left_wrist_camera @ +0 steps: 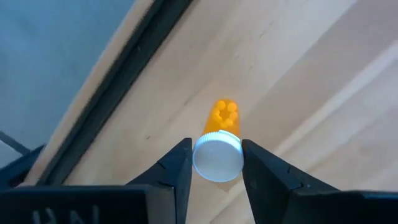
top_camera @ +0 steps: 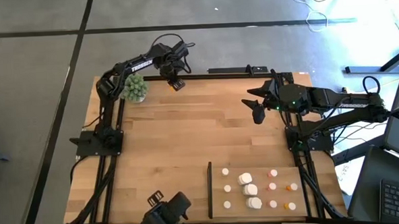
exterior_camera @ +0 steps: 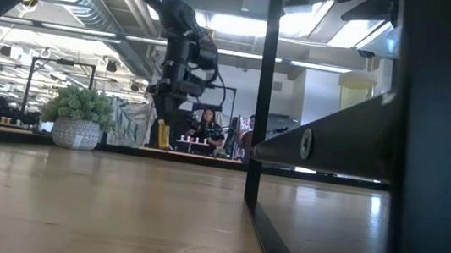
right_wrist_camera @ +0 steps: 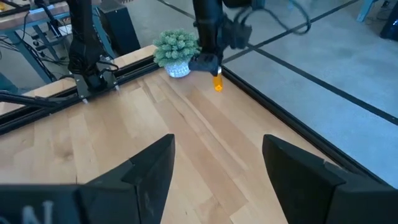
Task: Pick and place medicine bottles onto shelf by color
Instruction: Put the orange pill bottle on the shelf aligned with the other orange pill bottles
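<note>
left tool (left_wrist_camera: 217, 163) clamped on orange bottle (left_wrist_camera: 221, 127) by its cap, long axis pointing straight ahead; shelf (top_camera: 256, 184) far across counter (top_camera: 187, 139), nearer part-open right tool (top_camera: 256, 104).

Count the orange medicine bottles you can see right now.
6. One orange medicine bottle is clamped in the left gripper near the plant. Five stand on the shelf. Others may be hidden.

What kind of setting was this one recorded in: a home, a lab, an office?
Most likely an open-plan lab or workshop. The low view shows exposed ceiling ducts and strip lights, and a person at a distant bench. The wooden table sits in a black metal frame on a bare grey floor.
</note>
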Motion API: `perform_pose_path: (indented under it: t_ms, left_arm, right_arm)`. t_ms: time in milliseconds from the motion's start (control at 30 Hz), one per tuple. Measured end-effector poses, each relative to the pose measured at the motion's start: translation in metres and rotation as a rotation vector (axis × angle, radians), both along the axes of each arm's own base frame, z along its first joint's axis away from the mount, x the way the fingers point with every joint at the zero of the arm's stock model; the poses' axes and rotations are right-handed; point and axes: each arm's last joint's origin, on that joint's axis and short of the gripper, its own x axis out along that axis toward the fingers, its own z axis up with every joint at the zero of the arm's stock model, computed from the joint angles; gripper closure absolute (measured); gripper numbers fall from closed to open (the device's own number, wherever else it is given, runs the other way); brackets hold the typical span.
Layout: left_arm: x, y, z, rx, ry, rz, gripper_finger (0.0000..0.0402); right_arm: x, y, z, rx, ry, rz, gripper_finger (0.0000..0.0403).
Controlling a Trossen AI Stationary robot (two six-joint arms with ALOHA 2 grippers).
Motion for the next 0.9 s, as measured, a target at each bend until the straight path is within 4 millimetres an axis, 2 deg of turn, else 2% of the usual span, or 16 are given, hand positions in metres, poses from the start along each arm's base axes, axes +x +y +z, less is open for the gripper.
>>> perform_pose_path:
  t_ms: [233, 400, 667, 900]
  left_arm:
    - [0.011, -0.025, 0.039, 0.048, -0.173, -0.063, 0.0287]
    - [0.025, -0.054, 0.062, 0.079, -0.267, -0.133, 0.0287]
    - [0.051, -0.110, 0.085, 0.051, -0.418, -0.210, 0.0287]
    - [0.070, -0.149, 0.098, 0.053, -0.521, -0.258, 0.0287]
  right_arm:
    - [0.005, 0.000, -0.003, 0.021, 0.009, -0.009, 0.0159]
    - [0.017, -0.002, -0.012, -0.010, 0.073, -0.003, 0.0159]
    - [0.049, -0.019, -0.026, -0.060, 0.127, 0.049, 0.0159]
    - [0.073, -0.034, -0.040, -0.049, 0.138, 0.230, 0.0159]
